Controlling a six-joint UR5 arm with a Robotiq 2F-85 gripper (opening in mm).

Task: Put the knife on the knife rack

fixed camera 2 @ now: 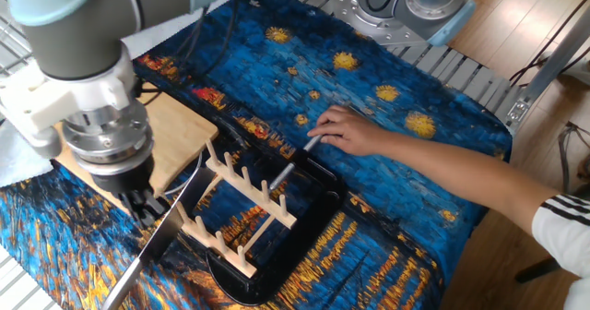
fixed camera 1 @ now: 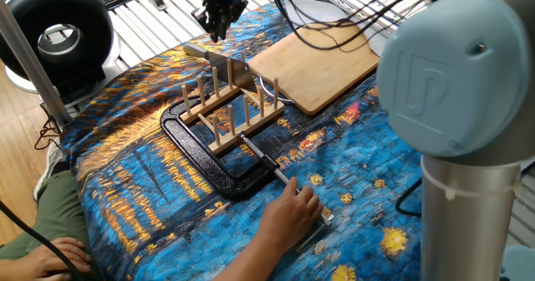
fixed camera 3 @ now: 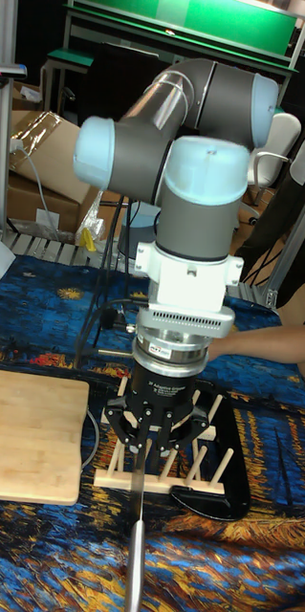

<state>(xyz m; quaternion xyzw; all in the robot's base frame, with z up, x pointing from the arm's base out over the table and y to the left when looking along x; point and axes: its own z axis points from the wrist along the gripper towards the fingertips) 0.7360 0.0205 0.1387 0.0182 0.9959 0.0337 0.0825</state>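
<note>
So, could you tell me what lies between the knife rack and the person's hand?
The black clamp's steel rod spans it, from the knife rack to the hand, clearest in one fixed view.

Blue cloth (fixed camera 1: 351, 160) with yellow stars and orange-gold swirls. Pale wood rack (fixed camera 1: 231, 107); silver-grey knife (fixed camera 2: 164, 239). Black clamp (fixed camera 1: 201, 160) with steel rod. Tan bamboo board (fixed camera 1: 322, 63). Light blue and grey arm (fixed camera 3: 195, 182), black gripper (fixed camera 3: 159, 419). Green trousers (fixed camera 1: 54, 222).
</note>
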